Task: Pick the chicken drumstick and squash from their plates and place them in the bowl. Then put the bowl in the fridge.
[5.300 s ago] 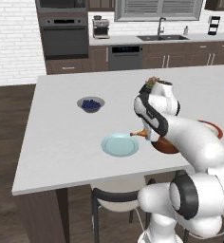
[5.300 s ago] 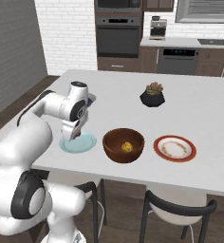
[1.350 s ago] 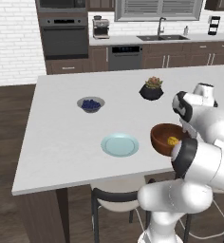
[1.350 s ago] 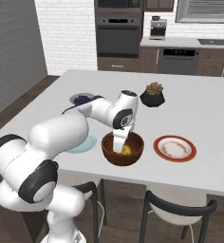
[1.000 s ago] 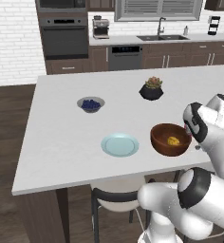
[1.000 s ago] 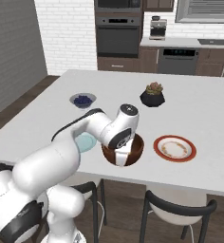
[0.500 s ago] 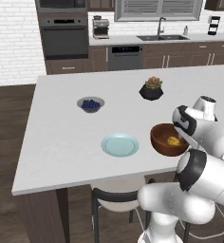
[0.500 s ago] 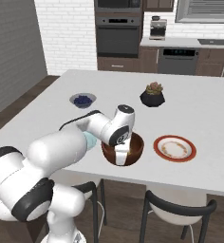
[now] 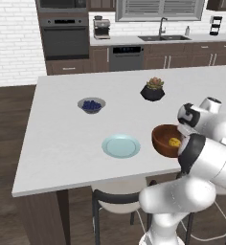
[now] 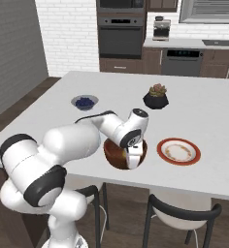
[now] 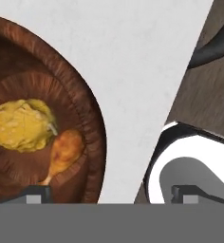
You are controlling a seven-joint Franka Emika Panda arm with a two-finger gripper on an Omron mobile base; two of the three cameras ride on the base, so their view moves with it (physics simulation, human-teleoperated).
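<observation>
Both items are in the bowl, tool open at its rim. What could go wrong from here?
1. The bowl sits close to the counter edge; a nudge from the tool could push it off.
2. The drumstick and squash lie loose, so tilting the bowl on the lift may spill them.

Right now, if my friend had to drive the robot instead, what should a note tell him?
Gripper: jaws open, holding nothing, right over the near rim of the bowl.
Chicken drumstick and squash: both lie in the bowl, side by side.
Blue plate and red-rimmed plate: both without food, on the counter either side of the bowl.
Done: both foods moved.
Left: grip the bowl and put it in the fridge.
</observation>
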